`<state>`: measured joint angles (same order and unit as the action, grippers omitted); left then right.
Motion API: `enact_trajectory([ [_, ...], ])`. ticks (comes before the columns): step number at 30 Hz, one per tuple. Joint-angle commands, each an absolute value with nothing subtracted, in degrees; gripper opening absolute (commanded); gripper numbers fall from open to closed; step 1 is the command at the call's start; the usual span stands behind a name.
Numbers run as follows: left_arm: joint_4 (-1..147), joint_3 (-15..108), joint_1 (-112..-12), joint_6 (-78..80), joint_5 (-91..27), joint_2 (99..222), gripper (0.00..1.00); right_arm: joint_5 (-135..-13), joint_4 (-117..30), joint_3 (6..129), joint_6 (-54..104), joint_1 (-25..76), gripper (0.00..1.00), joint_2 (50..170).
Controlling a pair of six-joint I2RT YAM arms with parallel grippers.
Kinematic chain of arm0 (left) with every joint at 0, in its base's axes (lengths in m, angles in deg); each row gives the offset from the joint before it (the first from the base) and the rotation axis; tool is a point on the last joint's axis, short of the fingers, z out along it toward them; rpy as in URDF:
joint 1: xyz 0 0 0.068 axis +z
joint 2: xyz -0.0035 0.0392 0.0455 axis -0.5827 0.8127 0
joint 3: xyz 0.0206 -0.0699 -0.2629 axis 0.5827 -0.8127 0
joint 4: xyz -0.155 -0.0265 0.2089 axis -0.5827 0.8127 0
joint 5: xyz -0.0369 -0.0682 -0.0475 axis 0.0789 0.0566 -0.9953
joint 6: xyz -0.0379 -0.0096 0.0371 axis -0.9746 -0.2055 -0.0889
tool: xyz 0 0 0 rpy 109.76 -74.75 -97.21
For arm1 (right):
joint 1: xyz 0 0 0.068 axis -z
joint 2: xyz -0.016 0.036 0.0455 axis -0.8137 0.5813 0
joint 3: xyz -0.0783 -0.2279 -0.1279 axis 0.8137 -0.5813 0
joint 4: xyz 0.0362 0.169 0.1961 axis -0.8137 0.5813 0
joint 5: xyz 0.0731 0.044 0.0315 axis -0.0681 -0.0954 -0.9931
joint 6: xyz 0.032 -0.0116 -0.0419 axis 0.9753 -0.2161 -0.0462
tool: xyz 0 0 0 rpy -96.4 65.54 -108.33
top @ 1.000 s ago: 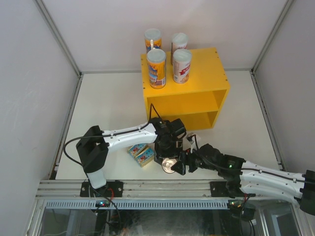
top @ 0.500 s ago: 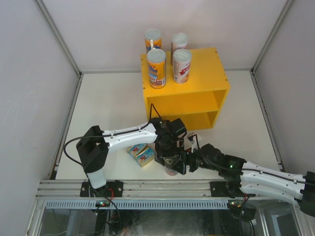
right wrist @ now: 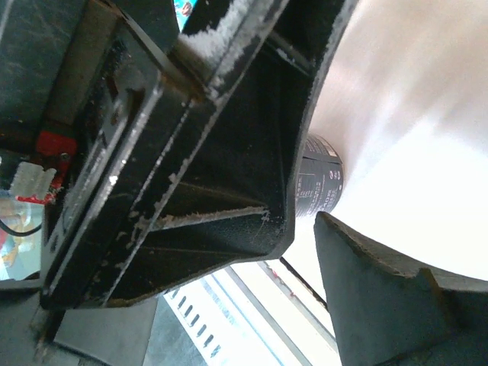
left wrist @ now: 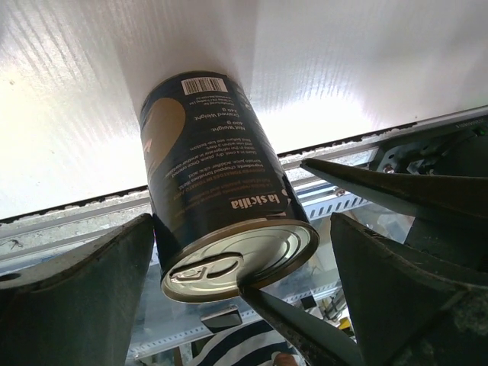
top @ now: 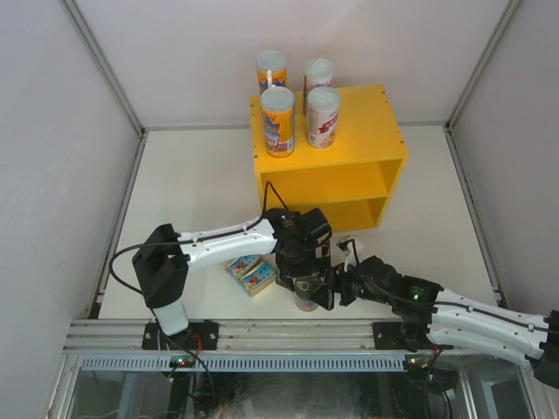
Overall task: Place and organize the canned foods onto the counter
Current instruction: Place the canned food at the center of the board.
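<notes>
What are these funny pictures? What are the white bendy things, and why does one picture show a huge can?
The bendy things are two robot arms fixed at the edge of the table. One picture looks down from above and behind them. The other two come from small cameras on the arms' wrists, so close things look huge. On the white table stands a yellow box with four tubes on top. Some flat tins lie near the arms. The dark can sits inside the left hand, whose fingers are spread wide, so that hand is not gripping it. The right hand is close beside the can; I cannot tell whether it grips.
</notes>
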<state>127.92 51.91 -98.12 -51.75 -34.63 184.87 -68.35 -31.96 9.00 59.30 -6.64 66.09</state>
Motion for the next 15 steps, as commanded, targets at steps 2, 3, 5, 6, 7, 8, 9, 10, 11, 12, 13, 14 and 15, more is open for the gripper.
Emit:
enact_trajectory([
  [2,124.93,53.09,-98.39,-51.79,-35.07,180.97,1.0,-65.54,-25.89,11.89,57.76,-6.18,0.75,64.91],
  [3,124.83,53.04,-98.23,-51.72,-34.99,180.91,1.0,-65.43,-25.5,12.06,57.57,-6.31,0.76,64.58],
  [5,124.73,52.81,-98.23,-51.59,-34.78,180.59,1.0,-65.09,-24.49,12.49,57.42,-6.51,0.76,63.89],
  [6,124.61,52.54,-98.27,-51.58,-34.6,180.27,1.0,-64.84,-24.01,12.75,57.34,-6.58,0.76,63.54],
  [7,124.51,52.25,-98.24,-51.57,-34.35,179.96,1.0,-64.68,-23.6,12.9,57.21,-6.74,0.77,63.34],
  [8,124.55,51.79,-98.25,-51.7,-34.13,179.52,1.0,-64.32,-23.28,13.15,57.16,-6.86,0.77,63.04],
  [9,124.47,51.37,-98.15,-51.77,-33.87,179.09,1.0,-64.08,-22.99,13.4,57.08,-7.03,0.77,62.82],
  [10,124.22,50.81,-98.19,-51.9,-33.68,178.57,1.0,-63.8,-22.6,13.69,57.07,-7.14,0.77,62.63],
  [11,124.03,50.12,-98.15,-52.05,-33.34,178.05,1.0,-63.54,-22.27,13.98,56.99,-7.22,0.77,62.56],
  [12,124.01,49.71,-98.09,-52.13,-32.99,177.63,1.0,-63.35,-21.96,14.26,56.9,-7.32,0.77,62.55],
  [13,123.97,49.39,-98.08,-52.22,-32.49,177.11,1.0,-63.0,-21.58,14.56,56.83,-7.54,0.77,62.56],
  [14,123.93,49.07,-98.02,-52.34,-32.01,176.56,1.0,-62.62,-21.18,14.83,56.73,-7.79,0.77,62.56],
  [15,123.81,48.88,-98.04,-52.36,-31.66,176.06,1.0,-62.11,-20.92,15.17,56.61,-8.15,0.77,62.51],
])
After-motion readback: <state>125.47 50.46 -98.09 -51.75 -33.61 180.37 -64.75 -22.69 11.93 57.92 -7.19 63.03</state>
